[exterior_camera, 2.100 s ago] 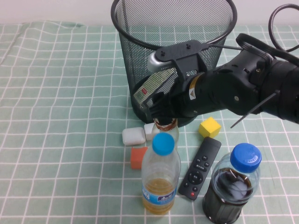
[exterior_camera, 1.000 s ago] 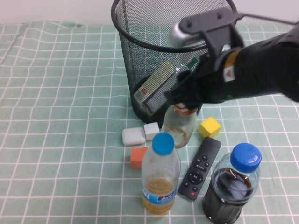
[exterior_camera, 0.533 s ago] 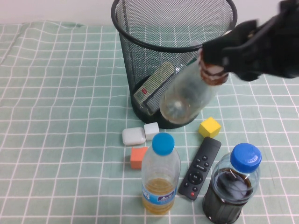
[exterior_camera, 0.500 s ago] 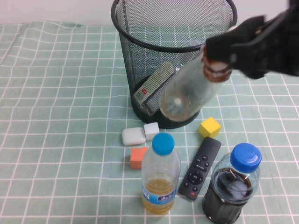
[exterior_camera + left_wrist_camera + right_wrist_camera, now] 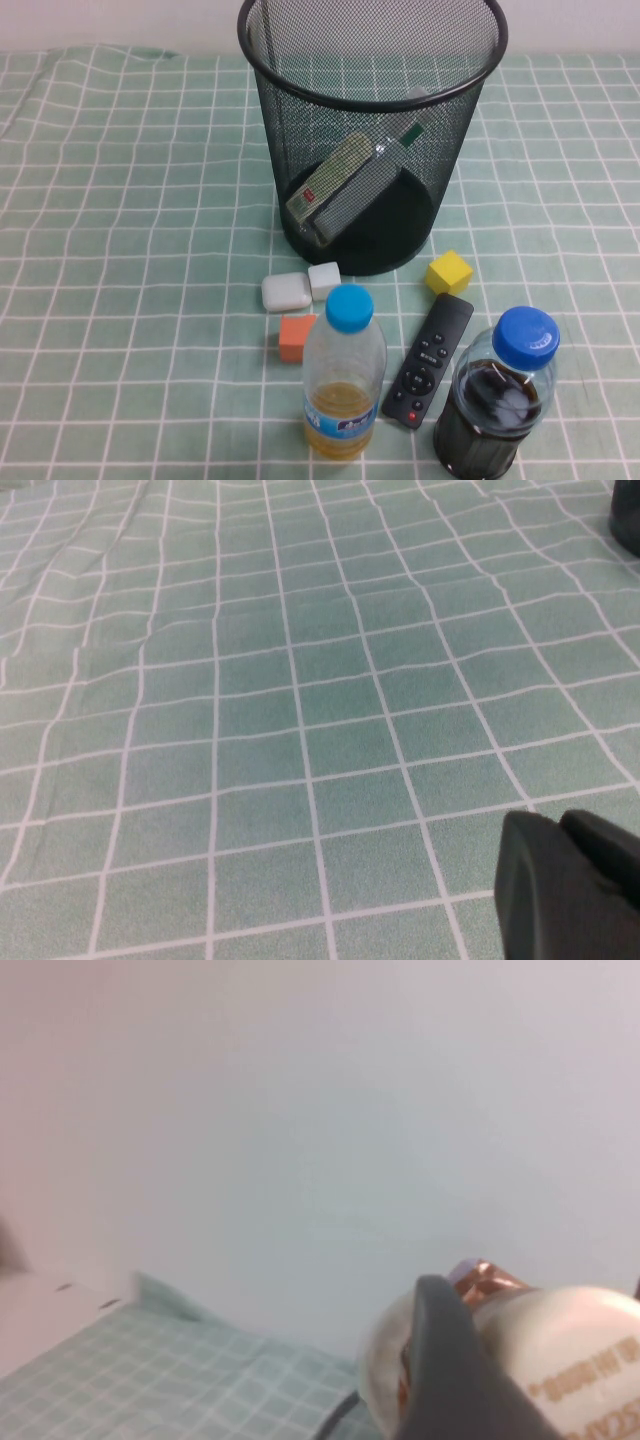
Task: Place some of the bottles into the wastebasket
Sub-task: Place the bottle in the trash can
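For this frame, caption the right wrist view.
Right gripper shut on the cream-capped bottle, lifted before a pale wall.

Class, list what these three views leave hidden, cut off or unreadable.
1. left gripper: outside the high view. The left wrist view's edge cuts it to a dark corner over the tablecloth.
2. right gripper: outside the high view. The right wrist view shows it before the wall, holding the smaller bottle, whose body the edge cuts off.
3. clear bottle: veiled by the mesh of the wastebasket in the high view, label unreadable.
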